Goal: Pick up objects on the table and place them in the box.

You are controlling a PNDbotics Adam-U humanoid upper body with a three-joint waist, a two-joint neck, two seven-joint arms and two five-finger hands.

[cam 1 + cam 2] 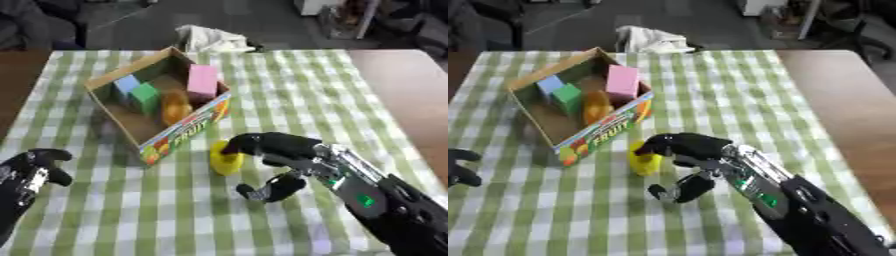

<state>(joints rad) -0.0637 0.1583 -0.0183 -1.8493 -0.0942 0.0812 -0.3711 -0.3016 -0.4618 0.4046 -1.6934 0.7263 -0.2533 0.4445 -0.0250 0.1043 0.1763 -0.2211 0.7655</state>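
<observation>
Toward the upper left of the frame, the box (179, 135) is already seen holding pink, blue, green and orange pieces, while at centre a yellow object (226, 159) remains on the checked cloth (289, 90), half-enclosed by the right hand (276, 150)'s curled fingers, the left hand (31, 170) idling curled at lower left.

The cardboard box (166, 131) is sitting open in the upper left of the frame, with a fruit print on its near side. It's holding a pink block (202, 81), a blue block (126, 85), a green block (145, 96) and something orange (176, 108). A yellow object (225, 159) is lying just beside the box's near corner, around the centre.
</observation>
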